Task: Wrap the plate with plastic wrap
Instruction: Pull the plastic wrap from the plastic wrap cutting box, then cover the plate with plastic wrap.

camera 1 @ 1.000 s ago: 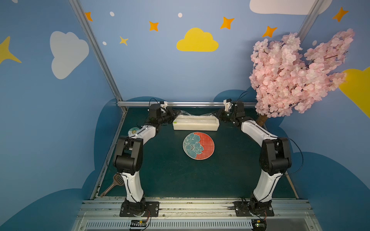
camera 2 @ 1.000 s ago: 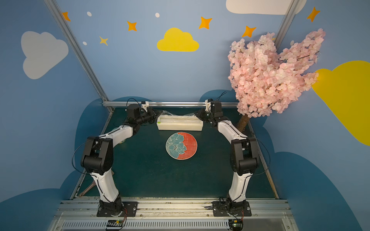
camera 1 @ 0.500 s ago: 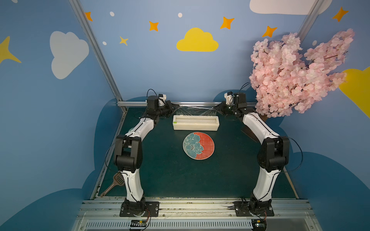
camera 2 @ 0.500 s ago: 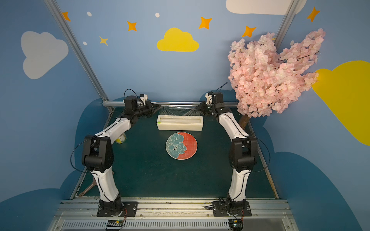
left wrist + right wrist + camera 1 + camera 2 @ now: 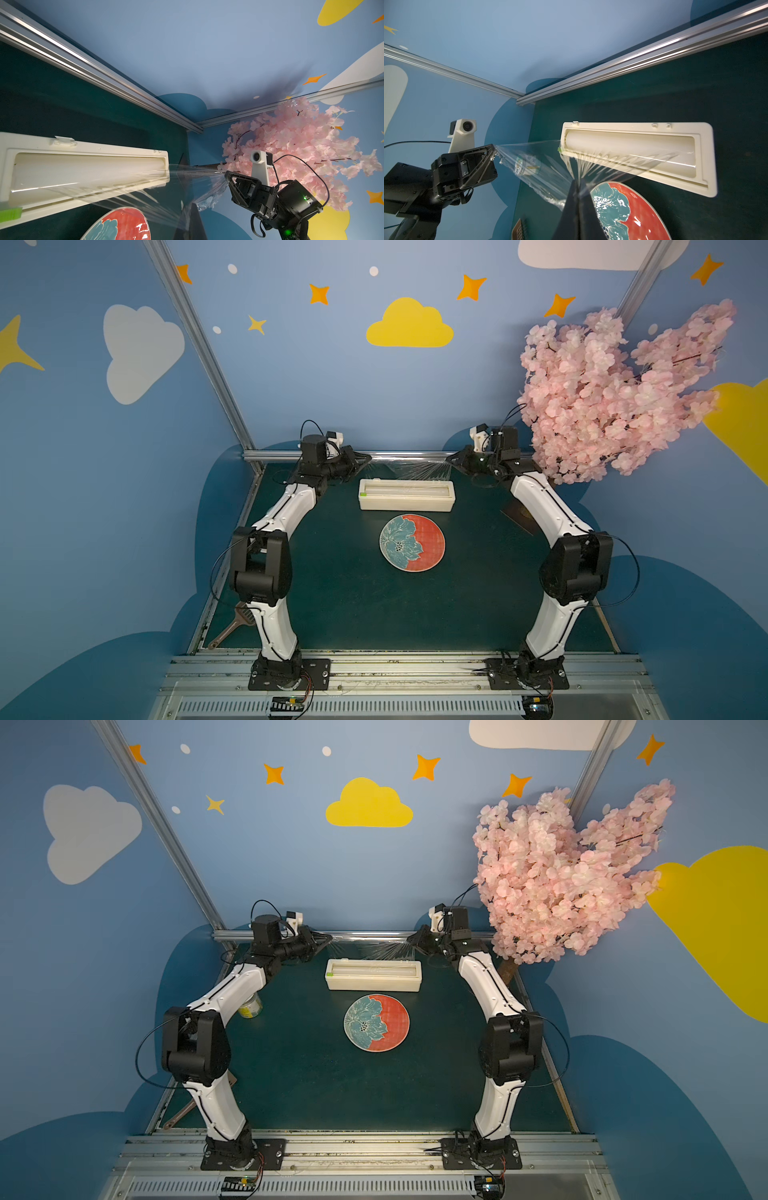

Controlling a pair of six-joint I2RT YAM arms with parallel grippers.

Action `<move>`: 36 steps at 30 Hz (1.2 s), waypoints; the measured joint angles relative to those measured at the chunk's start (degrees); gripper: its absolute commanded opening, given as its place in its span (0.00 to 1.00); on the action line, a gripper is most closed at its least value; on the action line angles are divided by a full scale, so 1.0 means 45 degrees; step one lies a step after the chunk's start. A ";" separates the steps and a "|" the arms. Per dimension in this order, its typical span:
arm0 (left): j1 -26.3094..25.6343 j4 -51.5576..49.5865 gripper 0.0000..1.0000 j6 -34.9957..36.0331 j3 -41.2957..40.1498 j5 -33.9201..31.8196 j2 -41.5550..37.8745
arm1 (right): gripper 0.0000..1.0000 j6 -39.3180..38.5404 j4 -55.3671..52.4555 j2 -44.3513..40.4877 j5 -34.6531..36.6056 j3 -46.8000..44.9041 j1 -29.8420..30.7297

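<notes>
The red and teal plate (image 5: pixel 412 542) (image 5: pixel 376 1022) lies flat at mid-table, just in front of the cream dispenser box (image 5: pixel 406 495) (image 5: pixel 373 975). My left gripper (image 5: pixel 368 457) (image 5: pixel 192 204) and right gripper (image 5: pixel 449 457) (image 5: pixel 576 181) hang above the box's back edge, one at each end. Each is shut on a corner of the plastic wrap (image 5: pixel 409 468) (image 5: pixel 145 187) (image 5: pixel 539 166). The film runs up out of the box and is stretched taut and streaked between them. The plate (image 5: pixel 633 214) shows through the film in the right wrist view.
A yellow-labelled jar (image 5: pixel 250 1006) stands under my left forearm. A brown slotted scoop (image 5: pixel 232 624) lies at the table's front left edge. The pink blossom tree (image 5: pixel 615 393) overhangs the back right corner. An aluminium rail (image 5: pixel 415 455) runs along the back edge, just behind both grippers.
Both grippers have lifted from the ends of the box almost straight up, drawing the film up out of the dispenser. Plate and box have stayed put.
</notes>
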 measured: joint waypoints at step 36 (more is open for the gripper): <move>-0.3347 0.0869 0.03 0.1399 -1.0948 -0.1506 -0.6819 | 0.00 -0.1146 0.0253 -0.7951 0.0865 -1.1016 0.0733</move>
